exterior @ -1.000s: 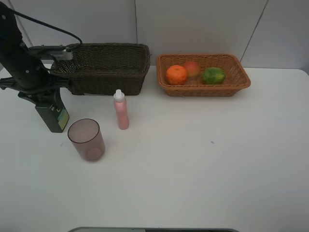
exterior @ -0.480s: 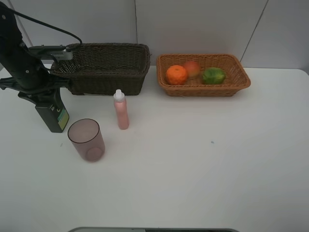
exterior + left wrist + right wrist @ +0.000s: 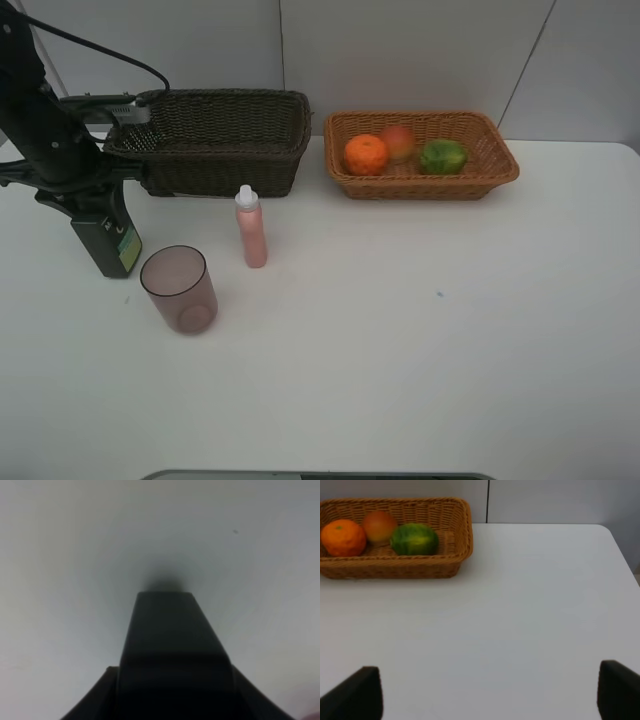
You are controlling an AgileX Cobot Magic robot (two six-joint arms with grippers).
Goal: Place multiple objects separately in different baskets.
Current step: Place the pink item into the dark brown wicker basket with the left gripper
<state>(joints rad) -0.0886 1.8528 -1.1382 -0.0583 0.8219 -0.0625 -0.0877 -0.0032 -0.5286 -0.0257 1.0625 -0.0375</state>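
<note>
While the desk (image 3: 420,330) carried the dark brown basket (image 3: 220,172) and orange-tan basket (image 3: 430,188), we saw left claw (image 3: 95,215) gripping the dark green box beside the cup (image 3: 180,290) and pink bottle (image 3: 251,235). Orange (image 3: 366,154), red-yellow fruit (image 3: 399,142) and green fruit (image 3: 441,156) sat in the orange-tan basket. Right claw (image 3: 490,695) stood wide.

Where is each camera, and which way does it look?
Exterior high: up high in front, looking down on the white table; the black left arm shows at the left.
Left wrist: on the left arm, looking down along the dark green box gripped by the left tool, toward the table.
Right wrist: on the right arm, looking across the table at the orange-tan woven wicker basket; the open right tool shows two dark fingertips.
Shared: the high and right wrist views both show that basket.
</note>
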